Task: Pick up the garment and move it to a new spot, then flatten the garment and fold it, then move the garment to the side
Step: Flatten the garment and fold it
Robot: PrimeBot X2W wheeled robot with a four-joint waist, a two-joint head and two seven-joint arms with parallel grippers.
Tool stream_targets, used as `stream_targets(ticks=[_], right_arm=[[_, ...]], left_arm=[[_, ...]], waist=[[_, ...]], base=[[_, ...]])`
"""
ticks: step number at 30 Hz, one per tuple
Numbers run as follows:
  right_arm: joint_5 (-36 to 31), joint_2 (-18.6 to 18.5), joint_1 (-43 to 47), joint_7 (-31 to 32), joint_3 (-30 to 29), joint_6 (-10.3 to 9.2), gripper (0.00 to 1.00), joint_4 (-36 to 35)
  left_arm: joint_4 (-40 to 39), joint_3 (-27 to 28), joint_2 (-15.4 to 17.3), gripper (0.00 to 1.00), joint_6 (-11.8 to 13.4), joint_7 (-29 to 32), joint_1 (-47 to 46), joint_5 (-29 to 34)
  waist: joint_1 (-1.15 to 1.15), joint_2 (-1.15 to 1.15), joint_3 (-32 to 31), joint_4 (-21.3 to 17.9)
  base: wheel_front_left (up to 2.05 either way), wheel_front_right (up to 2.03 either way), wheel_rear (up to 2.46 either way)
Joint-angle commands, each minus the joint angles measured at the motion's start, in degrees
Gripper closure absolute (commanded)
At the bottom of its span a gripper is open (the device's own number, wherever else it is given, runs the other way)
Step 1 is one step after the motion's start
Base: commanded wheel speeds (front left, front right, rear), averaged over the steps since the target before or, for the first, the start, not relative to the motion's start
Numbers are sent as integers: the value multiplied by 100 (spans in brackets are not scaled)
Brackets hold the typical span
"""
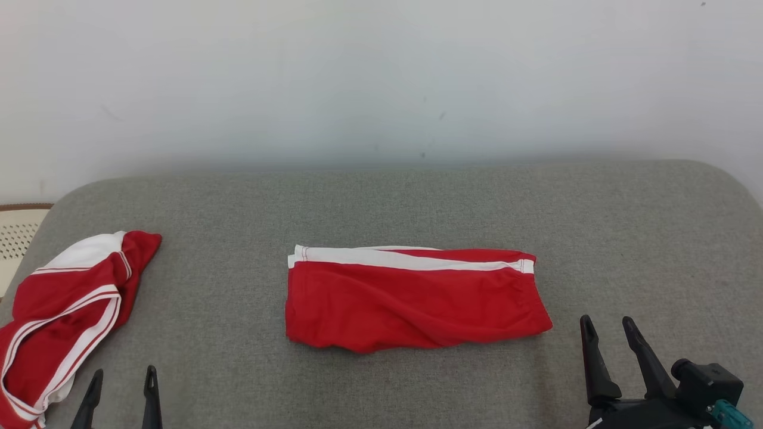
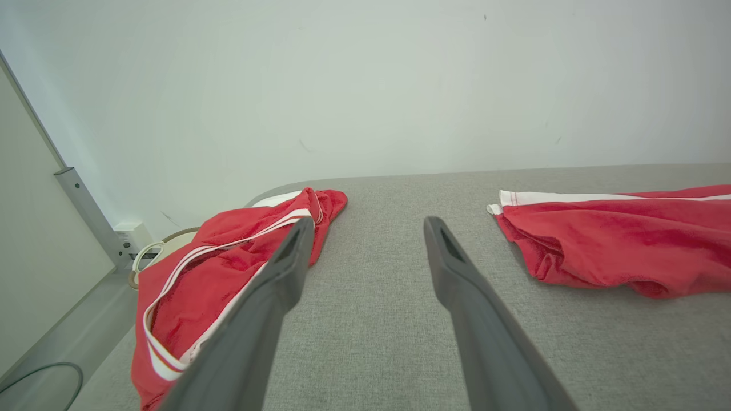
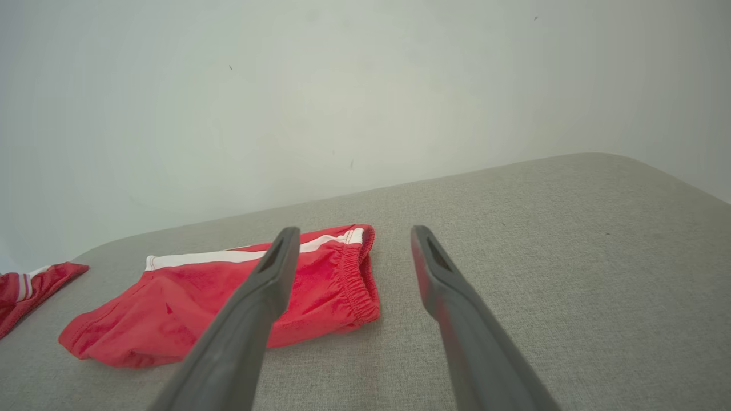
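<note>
Wall (image 1: pixel 381 71): pale and bare, it is closing off the scene at 12 o'clock, behind the table.

Table (image 1: pixel 381 196): a grey fabric-covered top with rounded corners is carrying both garments. Its soft, flat face is probably there so cloth can be smoothed and creased on it.

Folded shorts (image 1: pixel 411 304): red with a white stripe, they are lying at the middle of the table as a flat rectangle, with the stripe along the 12 o'clock edge and the elastic waistband facing 3 o'clock. I judge this to be the task's garment, already folded and waiting to be carried aside.

Crumpled garment (image 1: pixel 65 304): a red-and-white piece is lying bunched at 9 o'clock, well apart from the shorts and spilling toward the table's near left corner. It seems to be parked out of the folding area.

Right gripper (image 1: pixel 608 325): it is hovering near the shorts at their 4 o'clock, with its fingers spread wide and nothing between them. It looks ready to reach for the waistband end.

Left gripper (image 1: pixel 124 374): it is hovering at 7 o'clock, just beside the crumpled garment, with its fingers likewise spread and pinching nothing.

Perforated cream object (image 1: pixel 18 232): it is peeking out past the table's edge at 9 o'clock, and I cannot tell what it is.
</note>
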Motion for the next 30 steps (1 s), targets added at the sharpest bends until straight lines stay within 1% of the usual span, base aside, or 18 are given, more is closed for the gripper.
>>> stream_targets(ticks=[1,7,10,17,30], right_arm=[[-61,19,85,42,-15,3,0,-33],[-111,11,123,266,-66,3,0,-139],[-102,34,152,362,-95,3,0,-189],[-143,34,175,478,-131,3,0,-272],[-237,30,182,585,-197,3,0,-355]], left_arm=[[-75,25,46,0,34,-27,163,-63],[-297,-2,108,0,40,50,299,-36],[-414,-67,137,0,-34,49,318,-53],[-543,-138,145,0,-82,101,343,-115],[-523,-214,151,0,-71,106,287,-142]], waist=[[0,0,-45,45],[0,0,-92,109],[0,0,-94,124],[0,0,-99,82],[0,0,-67,34]], base=[[0,0,0],[0,0,0],[0,0,0],[0,0,0],[0,0,0]])
